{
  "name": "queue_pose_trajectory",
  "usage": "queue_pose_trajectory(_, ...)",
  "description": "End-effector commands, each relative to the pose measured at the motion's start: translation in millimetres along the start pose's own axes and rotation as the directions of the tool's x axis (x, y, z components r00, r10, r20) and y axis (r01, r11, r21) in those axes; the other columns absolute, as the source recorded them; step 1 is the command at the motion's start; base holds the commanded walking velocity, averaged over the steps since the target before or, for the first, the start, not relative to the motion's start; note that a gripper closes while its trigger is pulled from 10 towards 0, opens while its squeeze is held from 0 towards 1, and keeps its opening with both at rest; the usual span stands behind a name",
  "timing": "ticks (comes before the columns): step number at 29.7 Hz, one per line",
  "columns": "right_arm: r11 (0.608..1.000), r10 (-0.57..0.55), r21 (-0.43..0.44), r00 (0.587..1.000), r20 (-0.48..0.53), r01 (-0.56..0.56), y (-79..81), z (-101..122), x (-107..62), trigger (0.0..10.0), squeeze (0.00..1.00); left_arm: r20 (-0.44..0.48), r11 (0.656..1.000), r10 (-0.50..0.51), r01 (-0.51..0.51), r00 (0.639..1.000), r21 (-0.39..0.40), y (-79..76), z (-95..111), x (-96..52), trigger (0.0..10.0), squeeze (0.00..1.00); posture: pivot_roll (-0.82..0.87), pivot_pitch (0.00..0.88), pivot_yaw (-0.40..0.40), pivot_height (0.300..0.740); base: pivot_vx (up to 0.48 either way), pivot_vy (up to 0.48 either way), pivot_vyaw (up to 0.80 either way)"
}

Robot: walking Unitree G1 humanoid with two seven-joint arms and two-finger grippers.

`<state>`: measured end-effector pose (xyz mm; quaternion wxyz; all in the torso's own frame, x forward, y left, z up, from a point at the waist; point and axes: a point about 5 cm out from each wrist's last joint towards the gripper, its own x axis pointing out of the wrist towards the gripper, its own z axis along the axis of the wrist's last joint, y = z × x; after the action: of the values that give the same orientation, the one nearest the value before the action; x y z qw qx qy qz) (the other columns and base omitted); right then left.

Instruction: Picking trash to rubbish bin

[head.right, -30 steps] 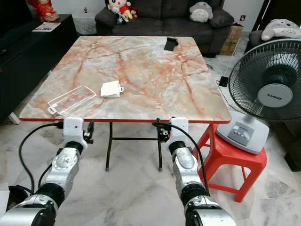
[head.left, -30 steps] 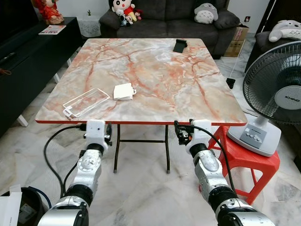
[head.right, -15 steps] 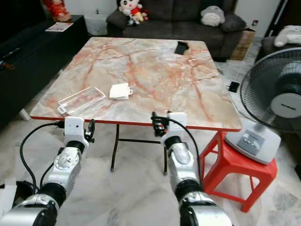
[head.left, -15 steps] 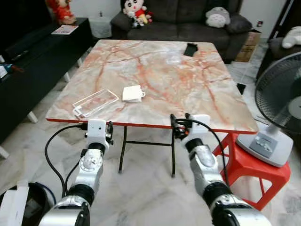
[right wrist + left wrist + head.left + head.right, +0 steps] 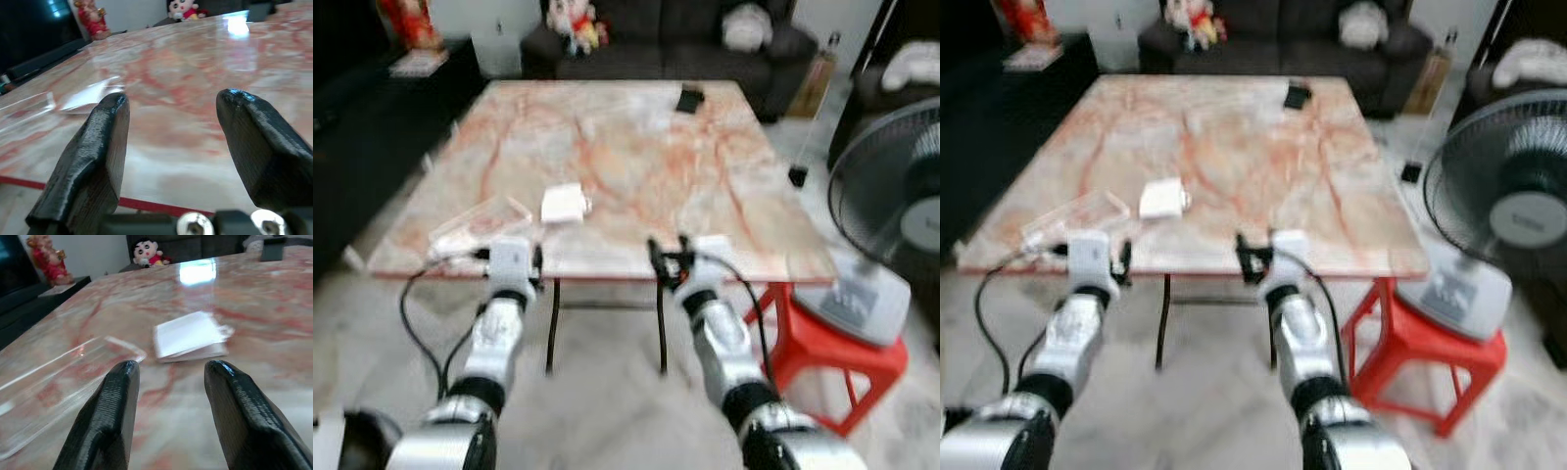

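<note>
Table [image 5: 636, 166]: a square top of pink-veined marble pattern with a red edge is seen on dark folding legs, in front of a dark sofa [image 5: 646, 39].
Fan [image 5: 891, 211]: a standing fan is set on a red plastic stool [image 5: 832, 367] beside the table's right side.
Clear plastic tray [image 5: 54, 377]: it is laid flat near the table's front left corner, just ahead of the left gripper.
Folded white paper [image 5: 190, 337]: it is laid flat on the table just beside the tray, further in, straight ahead of the left gripper and apart from it.
Dark object [image 5: 688, 99]: it is seen near the far edge; its kind cannot be told.
Left gripper [image 5: 168, 382]: it is held at the front table edge, fingers [image 5: 107, 416] spread apart, nothing gripped.
Right gripper [image 5: 171, 127]: it is held at the front edge near the middle, fingers [image 5: 259, 147] wide apart and empty.
</note>
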<state>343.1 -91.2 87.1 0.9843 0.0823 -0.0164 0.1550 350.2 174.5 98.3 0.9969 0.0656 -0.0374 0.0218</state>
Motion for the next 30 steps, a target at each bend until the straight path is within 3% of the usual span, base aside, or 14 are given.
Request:
queue_pose_trajectory(1,1.0,-0.018,-0.012,1.0,0.015,0.019,-7.0,5,0.8,10.0,0.0,0.014,1.0,-0.015,0.015,1.0,-0.01,-7.8,4,2.2,10.0,0.0,0.03,0.0,-0.003,0.74,0.319,0.0,0.0)
queue_pose_trajectory(7,0.998,0.007,-0.054,1.0,0.02,-0.006,-3.7,8,3.0,10.0,0.0,0.012,1.0,-0.008,0.008,1.0,-0.016,-8.8,5,3.1,10.0,0.0,0.04,0.0,-0.009,0.74,0.32,0.0,0.28)
queue_pose_trajectory(22,0.999,0.021,-0.049,1.0,0.011,-0.021,3.6,8,6.4,10.0,0.0,0.018,1.0,0.01,-0.01,1.0,-0.015,-5.3,7,5.1,10.0,0.0,0.07,0.0,-0.013,0.74,0.318,0.0,0.05)
queue_pose_trajectory(30,0.999,0.024,-0.022,1.0,0.011,-0.024,6.8,6,6.1,10.0,0.0,0.028,1.0,0.023,-0.023,0.999,-0.013,-1.7,10,6.0,10.0,0.0,0.08,0.0,-0.017,0.74,0.319,0.0,0.59)
